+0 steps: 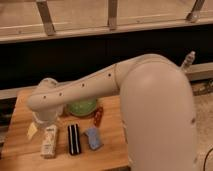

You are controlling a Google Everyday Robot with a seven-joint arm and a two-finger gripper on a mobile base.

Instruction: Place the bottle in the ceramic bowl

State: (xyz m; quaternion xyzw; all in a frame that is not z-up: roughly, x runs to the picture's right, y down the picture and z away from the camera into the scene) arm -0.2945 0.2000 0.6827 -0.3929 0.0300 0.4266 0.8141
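The bottle [49, 141] is cream-white with tan label marks and lies flat near the front left of the wooden table [20, 155]. The ceramic bowl [82, 106] is green and shallow; it sits behind the bottle to the right, half hidden by my arm. My white arm reaches across from the right to the table's left side. The gripper [43, 119] hangs from the wrist just above and behind the bottle's cap end, open, with nothing in it. The bottle rests on the table, apart from the gripper.
A black rectangular bar [74, 139] lies right of the bottle, then a blue object [93, 138]. A reddish-brown item [98, 116] lies beside the bowl. The gripper's yellow fingertip hangs left of the bottle. My arm's bulky body fills the right side.
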